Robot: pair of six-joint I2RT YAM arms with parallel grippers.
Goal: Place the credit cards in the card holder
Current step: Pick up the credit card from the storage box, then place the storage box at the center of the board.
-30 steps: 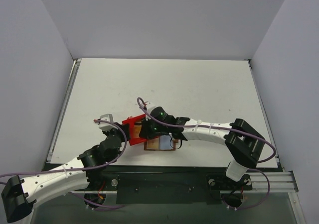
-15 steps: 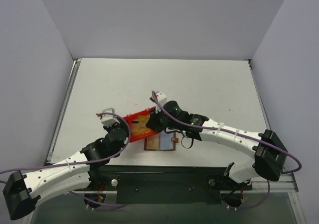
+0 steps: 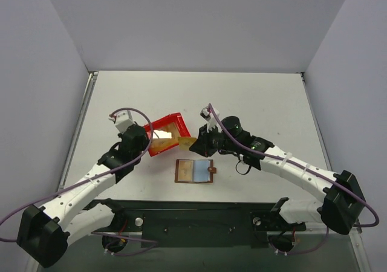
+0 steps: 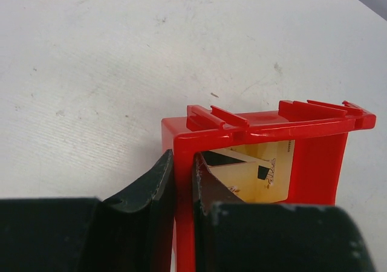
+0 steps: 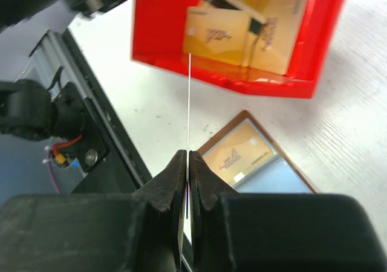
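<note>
A card pinched in the right gripper is held beside the red bin, itself clamped by the left gripper, and must next be slid into the open card holder on the tabletop.

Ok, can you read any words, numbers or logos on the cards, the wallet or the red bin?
No text is legible.
The loose cards in the red bin: script logo and edge print, too blurred.
The card in the wallet: same logo, small print, too small.
The held card in the right hand: edge-on, face hidden.
Bin and wallet themselves: no marks seen.
</note>
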